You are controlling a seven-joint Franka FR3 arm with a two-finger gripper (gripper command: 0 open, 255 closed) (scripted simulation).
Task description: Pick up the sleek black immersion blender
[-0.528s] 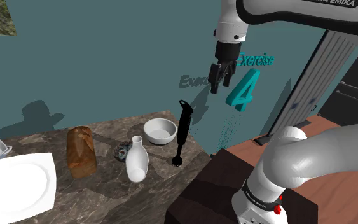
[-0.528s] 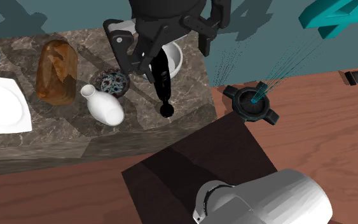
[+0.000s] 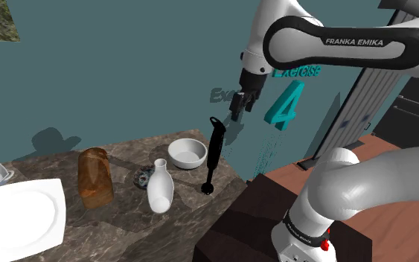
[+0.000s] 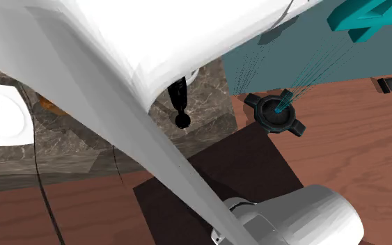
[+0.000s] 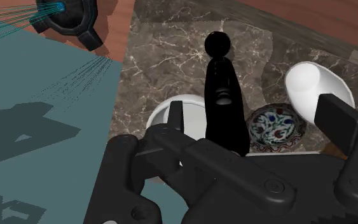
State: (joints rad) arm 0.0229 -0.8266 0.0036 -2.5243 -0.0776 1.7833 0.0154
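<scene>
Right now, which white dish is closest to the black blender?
The round white bowl, right beside the blender; the white vase stands farther off, the white plate farthest.

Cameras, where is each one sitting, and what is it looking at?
Shoulder view: beside the stand, looking down over the counter; the white arm and its gripper show above the black blender.
Second exterior view: high above, looking down at the counter's edge; the arm crosses close in front.
Wrist view: on the hand, looking along the open gripper down at the blender.
Shared: all three see the blender.
</scene>
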